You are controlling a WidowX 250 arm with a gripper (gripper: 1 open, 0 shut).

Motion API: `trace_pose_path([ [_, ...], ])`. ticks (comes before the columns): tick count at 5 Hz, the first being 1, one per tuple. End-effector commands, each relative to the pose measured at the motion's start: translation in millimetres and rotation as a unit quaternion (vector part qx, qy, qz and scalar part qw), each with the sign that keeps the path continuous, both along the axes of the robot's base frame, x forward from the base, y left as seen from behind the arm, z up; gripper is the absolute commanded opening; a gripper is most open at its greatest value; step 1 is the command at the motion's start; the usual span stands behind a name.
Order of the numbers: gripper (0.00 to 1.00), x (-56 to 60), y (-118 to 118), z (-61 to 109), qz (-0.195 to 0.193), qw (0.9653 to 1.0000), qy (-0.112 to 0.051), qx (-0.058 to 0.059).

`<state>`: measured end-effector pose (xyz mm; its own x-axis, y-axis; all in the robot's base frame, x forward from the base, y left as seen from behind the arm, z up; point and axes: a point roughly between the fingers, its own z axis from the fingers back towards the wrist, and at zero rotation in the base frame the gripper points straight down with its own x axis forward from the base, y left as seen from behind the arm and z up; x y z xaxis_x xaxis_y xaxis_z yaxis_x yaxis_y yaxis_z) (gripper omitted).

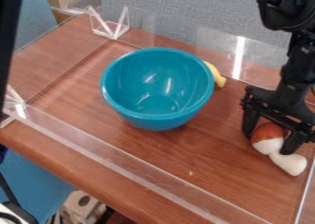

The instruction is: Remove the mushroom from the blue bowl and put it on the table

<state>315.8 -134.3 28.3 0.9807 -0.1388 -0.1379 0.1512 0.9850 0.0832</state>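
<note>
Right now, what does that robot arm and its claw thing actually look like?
The arm is black all over, a chunky jointed column with rounded housings near the top. At its lower end sits a dark gripper with slim black fingers. No markings or loose cables are clear at this picture size.

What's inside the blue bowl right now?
Nothing: the blue bowl shows only its glossy floor. The mushroom lies on the table under the open gripper.

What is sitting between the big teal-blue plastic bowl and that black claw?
In the camera view, a small yellow object against the bowl and bare wood-grain table separate the teal-blue bowl and the gripper.
</note>
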Motion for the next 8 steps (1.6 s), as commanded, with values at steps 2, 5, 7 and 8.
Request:
trace_pose_path([
  [2, 1.0, 8.3, 2.7, 40.9, 0.018, 0.9996, -0.023, -0.006],
  [5, 1.0, 14.1, 9.6, 62.4, -0.007, 0.9987, -0.047, -0.02],
  [7, 1.0, 0.7, 9.3, 63.0, -0.012, 0.9982, -0.052, -0.025],
  [8, 0.0, -6.8, 8.2, 59.0, -0.015, 0.9982, -0.053, -0.026],
])
